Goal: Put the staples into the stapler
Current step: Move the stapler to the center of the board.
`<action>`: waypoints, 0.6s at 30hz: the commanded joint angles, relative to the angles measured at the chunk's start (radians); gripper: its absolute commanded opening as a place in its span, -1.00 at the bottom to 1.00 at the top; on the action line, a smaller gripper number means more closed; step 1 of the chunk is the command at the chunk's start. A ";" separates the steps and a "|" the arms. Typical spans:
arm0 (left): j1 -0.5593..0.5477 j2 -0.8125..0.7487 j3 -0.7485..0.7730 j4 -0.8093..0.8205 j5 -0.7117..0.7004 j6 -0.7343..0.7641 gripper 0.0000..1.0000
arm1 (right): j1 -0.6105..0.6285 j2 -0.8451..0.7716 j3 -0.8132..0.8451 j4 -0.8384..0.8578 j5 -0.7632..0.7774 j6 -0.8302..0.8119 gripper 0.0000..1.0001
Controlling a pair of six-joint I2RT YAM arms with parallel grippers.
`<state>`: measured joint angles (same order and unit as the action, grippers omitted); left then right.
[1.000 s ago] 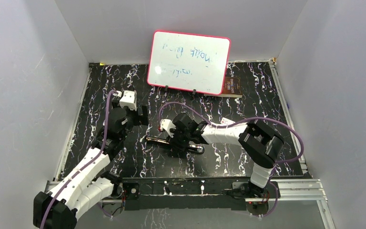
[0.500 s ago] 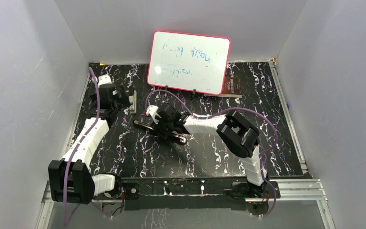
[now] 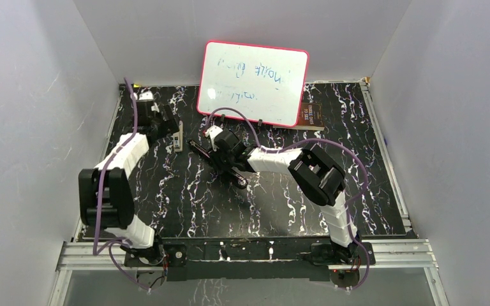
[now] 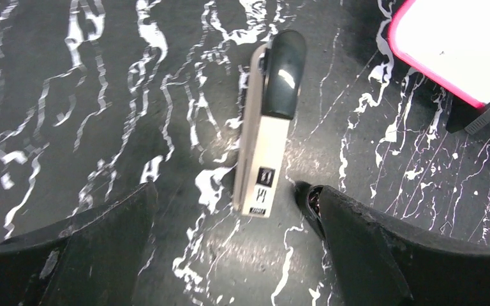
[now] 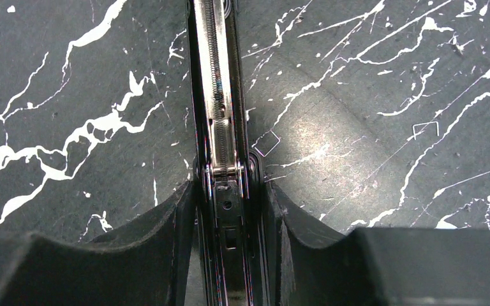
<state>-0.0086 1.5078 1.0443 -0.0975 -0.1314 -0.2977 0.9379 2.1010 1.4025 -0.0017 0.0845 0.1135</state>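
Note:
The slim black stapler (image 3: 220, 162) lies open on the dark marbled mat, slanting from far left to near right. In the right wrist view its shiny rail with a spring (image 5: 219, 95) runs straight away from me. My right gripper (image 5: 230, 188) is shut on the stapler, with a finger pressed against each side; from above, the right gripper (image 3: 225, 148) sits over the stapler's middle. My left gripper (image 4: 226, 191) is open and holds nothing, just short of a beige-and-dark-grey block (image 4: 268, 127). Loose staples lie on the mat.
A pink-framed whiteboard (image 3: 253, 83) stands at the back, with its foot (image 4: 483, 116) near my left gripper. A brown book (image 3: 310, 115) lies behind it. The beige block (image 3: 177, 135) rests at the far left. Two tiny bent staples lie right of the stapler.
My left arm has swung out to the far left, ending over the beige block. My right gripper has carried the stapler farther back and left and turned it more diagonal.

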 commanded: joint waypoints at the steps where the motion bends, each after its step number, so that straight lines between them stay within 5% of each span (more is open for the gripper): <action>1: 0.004 0.116 0.107 0.036 0.136 0.060 0.96 | -0.019 0.032 -0.043 -0.067 0.026 0.087 -0.48; 8: 0.004 0.295 0.236 0.036 0.126 0.137 0.89 | -0.021 -0.128 -0.132 0.048 -0.129 0.059 0.17; 18: 0.003 0.507 0.413 0.017 0.168 0.175 0.40 | -0.031 -0.397 -0.311 0.162 -0.227 0.115 0.23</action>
<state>-0.0086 1.9846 1.3922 -0.0605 0.0055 -0.1493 0.9092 1.8069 1.1278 0.0792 -0.1028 0.1967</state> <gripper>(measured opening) 0.721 0.611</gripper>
